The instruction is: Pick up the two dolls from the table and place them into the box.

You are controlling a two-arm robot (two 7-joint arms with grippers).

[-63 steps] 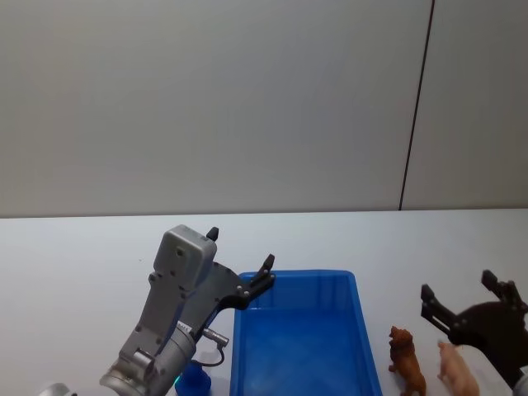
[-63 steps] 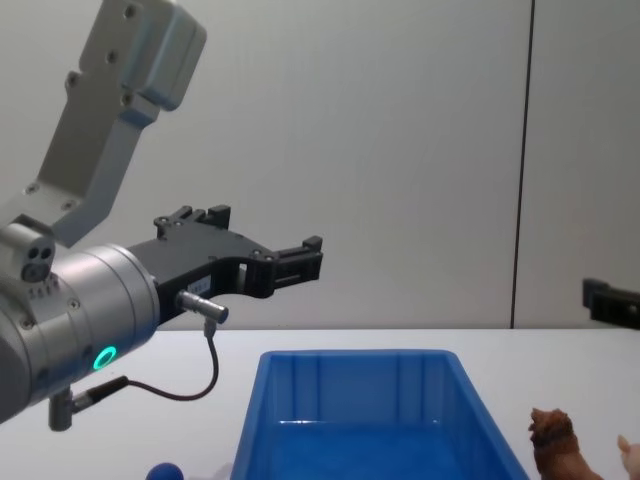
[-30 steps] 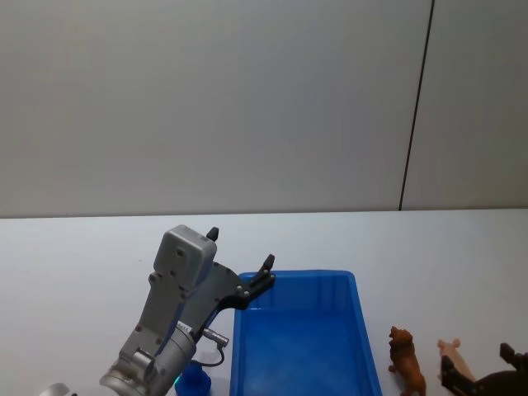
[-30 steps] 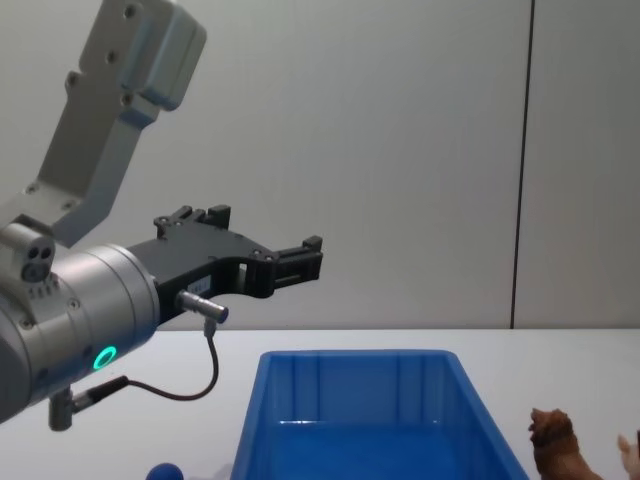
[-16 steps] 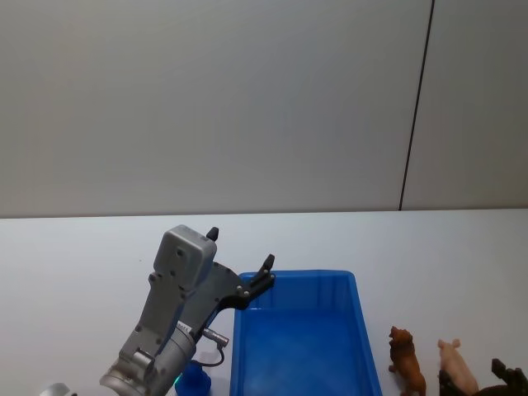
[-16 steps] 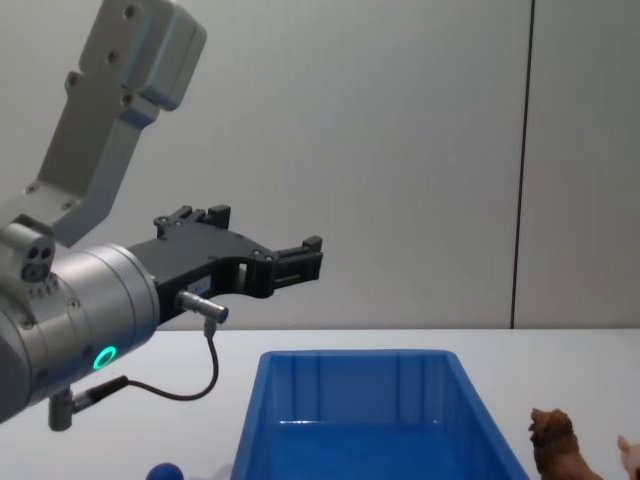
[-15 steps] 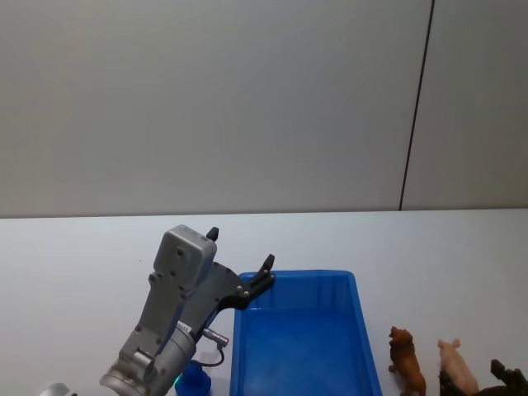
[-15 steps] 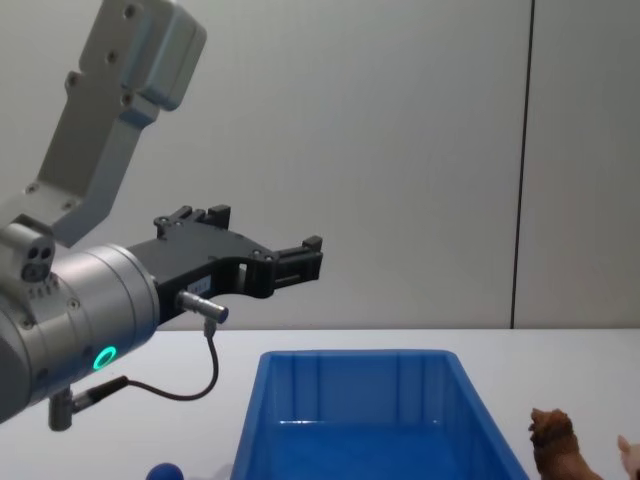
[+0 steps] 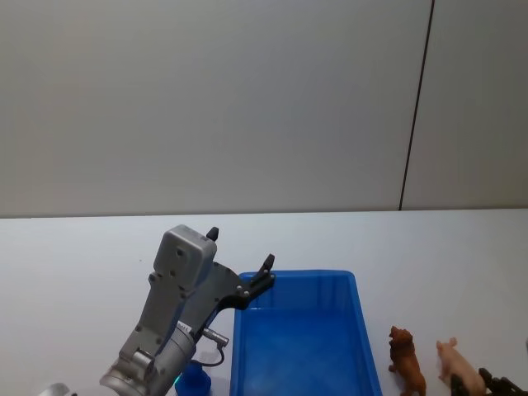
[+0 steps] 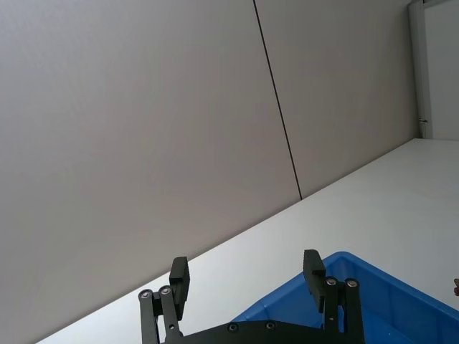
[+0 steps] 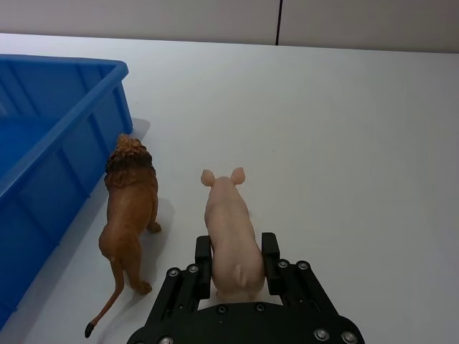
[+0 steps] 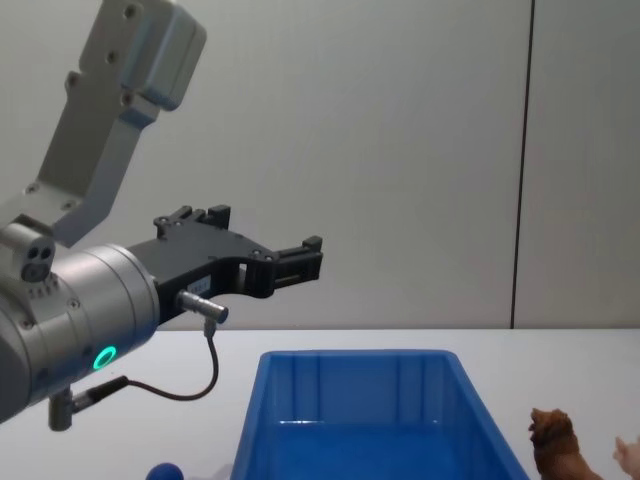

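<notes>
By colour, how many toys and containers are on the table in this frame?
Brown: 1, the lion
Pink: 1, the pig
Blue: 2, the small blue figure and the bin
Total: 4

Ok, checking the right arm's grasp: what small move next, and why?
Probably lift straight up: the right gripper looks shut on the pink plastic pig, which stands on the white table with the brown lion toy beside. The left gripper idles near the blue plastic bin.
</notes>
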